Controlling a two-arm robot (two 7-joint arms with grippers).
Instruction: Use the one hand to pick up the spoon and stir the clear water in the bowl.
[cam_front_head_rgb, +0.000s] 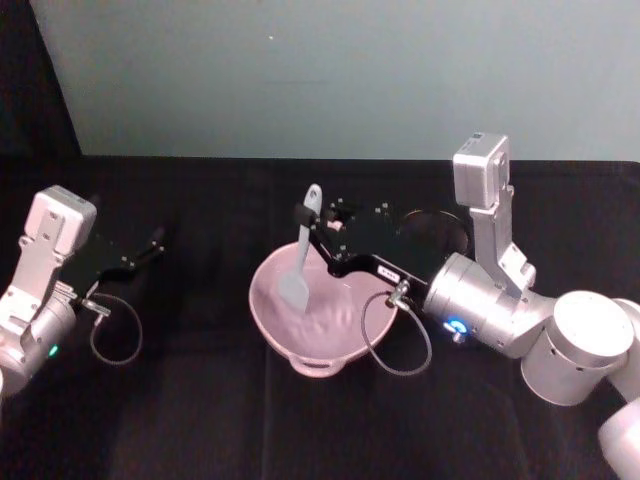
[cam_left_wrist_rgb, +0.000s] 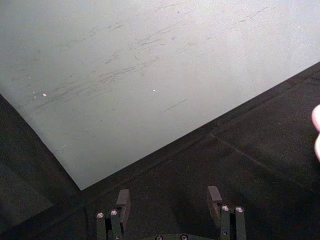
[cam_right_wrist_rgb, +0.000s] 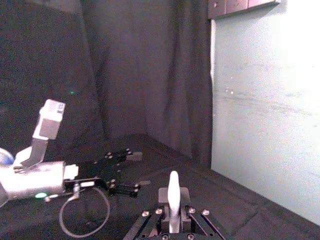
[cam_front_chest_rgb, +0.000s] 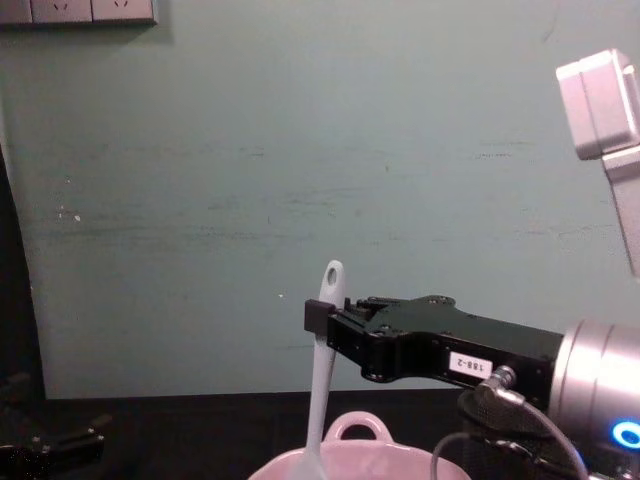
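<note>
A pale pink bowl (cam_front_head_rgb: 330, 345) sits on the black table near the middle, its loop handle (cam_front_chest_rgb: 357, 428) on the far side in the chest view. The white spoon (cam_front_head_rgb: 303, 250) stands nearly upright with its scoop down in the bowl's water. My right gripper (cam_front_head_rgb: 309, 222) reaches in from the right and is shut on the spoon's handle (cam_front_chest_rgb: 325, 330), just below the oval hole. In the right wrist view the handle (cam_right_wrist_rgb: 173, 196) rises between the closed fingers. My left gripper (cam_front_head_rgb: 155, 240) rests at the table's left, open, with nothing between its fingers (cam_left_wrist_rgb: 122, 202).
A black wire-mesh cup (cam_front_head_rgb: 440, 232) stands behind the right arm. Cable loops hang from both wrists (cam_front_head_rgb: 395, 335). The pale green wall (cam_front_head_rgb: 330, 70) runs along the table's far edge, with black curtain at the left.
</note>
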